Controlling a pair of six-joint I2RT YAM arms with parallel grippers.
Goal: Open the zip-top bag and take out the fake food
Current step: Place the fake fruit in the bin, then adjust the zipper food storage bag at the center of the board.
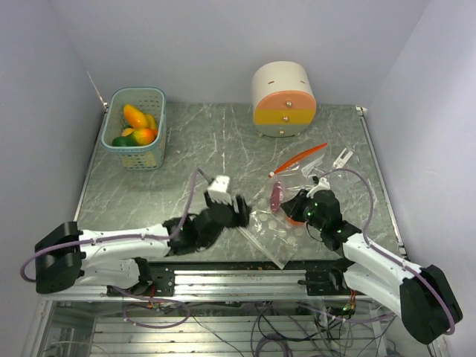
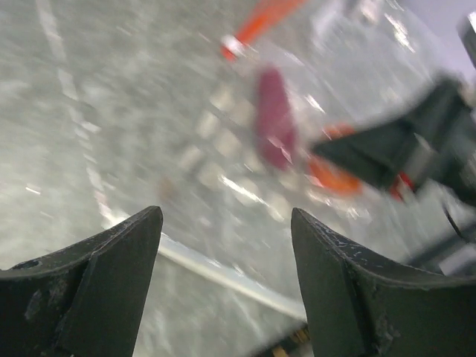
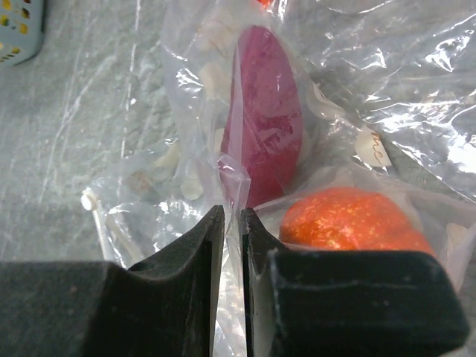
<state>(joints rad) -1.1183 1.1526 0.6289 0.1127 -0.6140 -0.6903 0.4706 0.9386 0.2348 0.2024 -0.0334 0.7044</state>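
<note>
Seemingly bag (image 3: 235, 177) edge inside right claw (image 3: 232, 216)

White arms (image 1: 111, 239), black joints (image 1: 56, 264), seemingly purple cables (image 1: 370, 204)

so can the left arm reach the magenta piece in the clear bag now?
Probably not: the magenta oval plastic food piece lies under film of the clear zip-top bag, pinched by the right tool; left tool is open nearby.

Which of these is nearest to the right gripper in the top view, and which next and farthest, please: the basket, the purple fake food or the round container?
1. Purple fake food, just left of the right gripper.
2. Round container, at the back.
3. Basket, back left.
</note>
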